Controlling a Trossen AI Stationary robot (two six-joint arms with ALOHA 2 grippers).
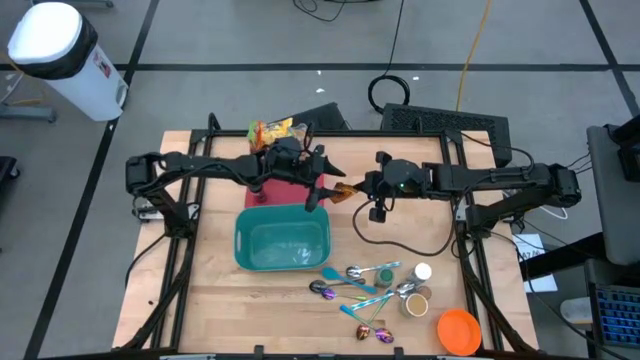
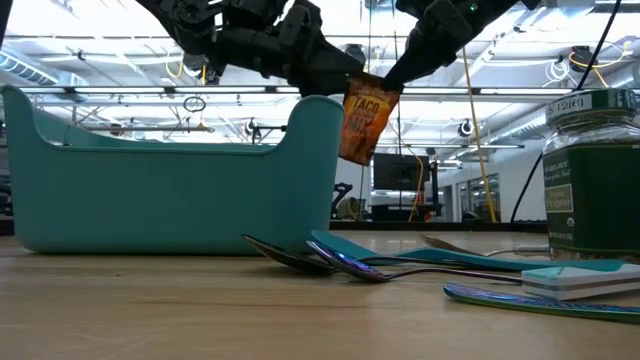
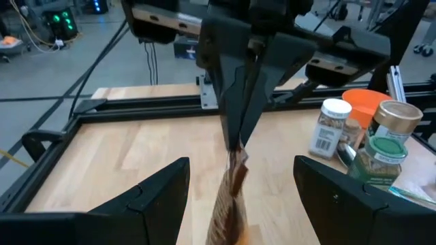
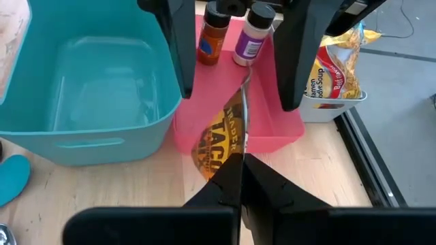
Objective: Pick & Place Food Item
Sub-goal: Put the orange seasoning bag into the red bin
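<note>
Taco packet held up between the two grippers

The right gripper [image 4: 235,163] pinches the taco packet [image 4: 219,144] by its edge; the left gripper [image 3: 240,194] waits spread wide on either side of it, with the teal bin [image 1: 282,240] below and to one side.

The high view looks straight down on the whole table [image 1: 210,300]. The low view looks level across it, close in front of the teal bin [image 2: 170,180]. Both wrist views face the taco packet [image 4: 221,143] between them.
</note>
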